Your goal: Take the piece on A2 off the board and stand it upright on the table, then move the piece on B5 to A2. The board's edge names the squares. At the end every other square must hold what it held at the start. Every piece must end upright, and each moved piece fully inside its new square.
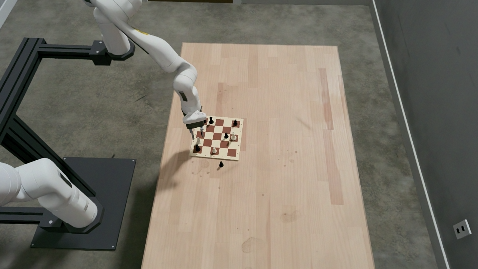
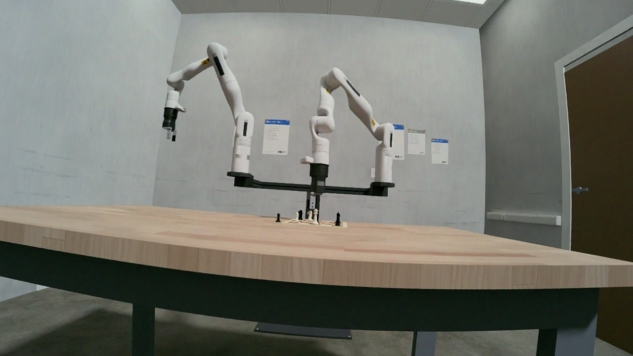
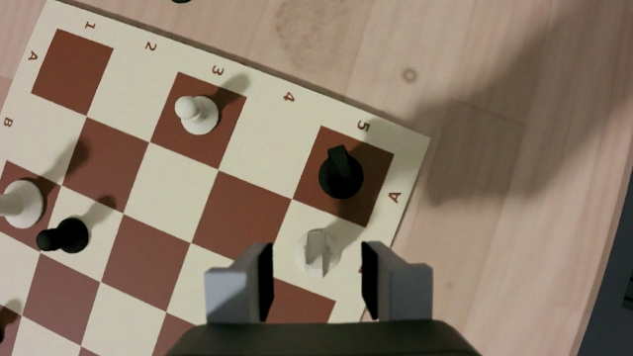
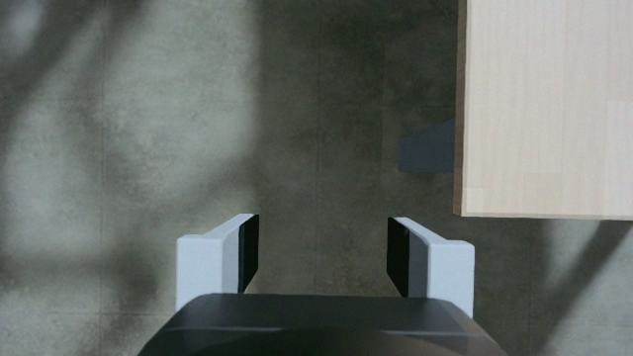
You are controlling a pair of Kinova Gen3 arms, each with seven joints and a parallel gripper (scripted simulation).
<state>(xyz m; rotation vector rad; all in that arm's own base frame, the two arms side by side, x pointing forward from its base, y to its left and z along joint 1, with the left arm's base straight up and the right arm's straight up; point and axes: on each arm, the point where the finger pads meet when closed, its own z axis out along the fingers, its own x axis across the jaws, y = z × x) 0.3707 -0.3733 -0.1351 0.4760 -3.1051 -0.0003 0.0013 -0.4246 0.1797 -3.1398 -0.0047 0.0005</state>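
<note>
The chessboard [image 1: 230, 158] [image 3: 412, 142] lies near the table edge. A white knight-like piece [image 1: 198, 141] [image 3: 316, 262] stands upright on B5. Square A2 [image 3: 130, 91] is bare. A black pawn-like piece [image 1: 221, 164] [image 2: 278, 218] stands upright on the table beside the board's A side. My left gripper [image 1: 197, 137] [image 3: 316, 270] is open and points down above the B5 piece, one finger to either side of it in the left wrist view; it holds nothing. My right gripper [image 2: 171, 136] [image 4: 322, 243] is open, empty and high up, away from the board.
A black piece [image 1: 197, 148] [image 3: 341, 178] on A5 stands close beside B5. A white pawn [image 1: 214, 150] [image 3: 200, 119] stands on A3. A white piece [image 1: 233, 136] on C1, a black one [image 1: 226, 135] on C2 and several black pieces along row E also stand on the board.
</note>
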